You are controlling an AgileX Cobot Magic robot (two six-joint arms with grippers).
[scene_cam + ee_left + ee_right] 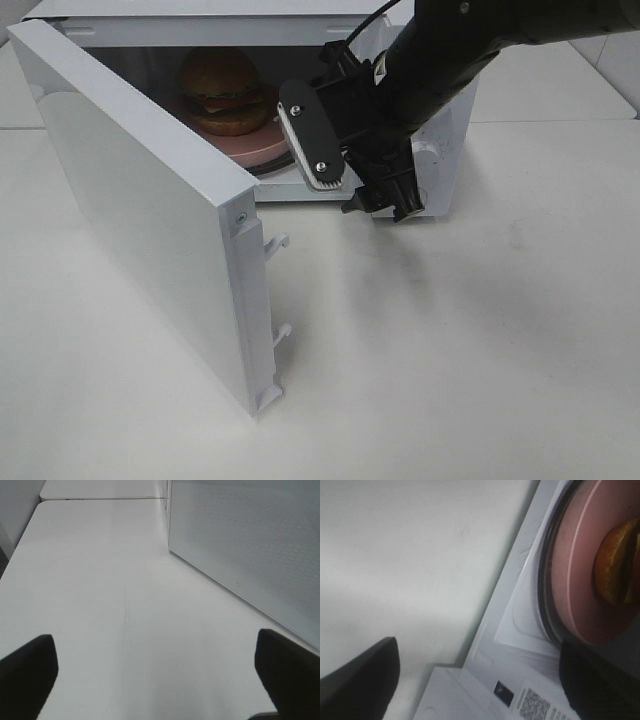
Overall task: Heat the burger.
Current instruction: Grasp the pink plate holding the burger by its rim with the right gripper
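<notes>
The burger (220, 90) sits on a pink plate (262, 150) inside the white microwave (250, 30), whose door (150, 220) is swung wide open to the left. My right gripper (350, 170) hovers open at the front right of the oven's mouth, just outside it, holding nothing. In the right wrist view the plate (580, 580) and an edge of the burger (615, 565) lie beyond the spread fingers of the right gripper (480, 680). My left gripper (160, 680) is open and empty over bare table, next to the door's outer face (250, 545). The left arm does not show in the exterior high view.
The open door juts toward the table's front, with two latch hooks (278, 243) on its free edge. A dark turntable rim (545, 580) rings the plate. The white tabletop (450, 350) stretches in front of and right of the oven.
</notes>
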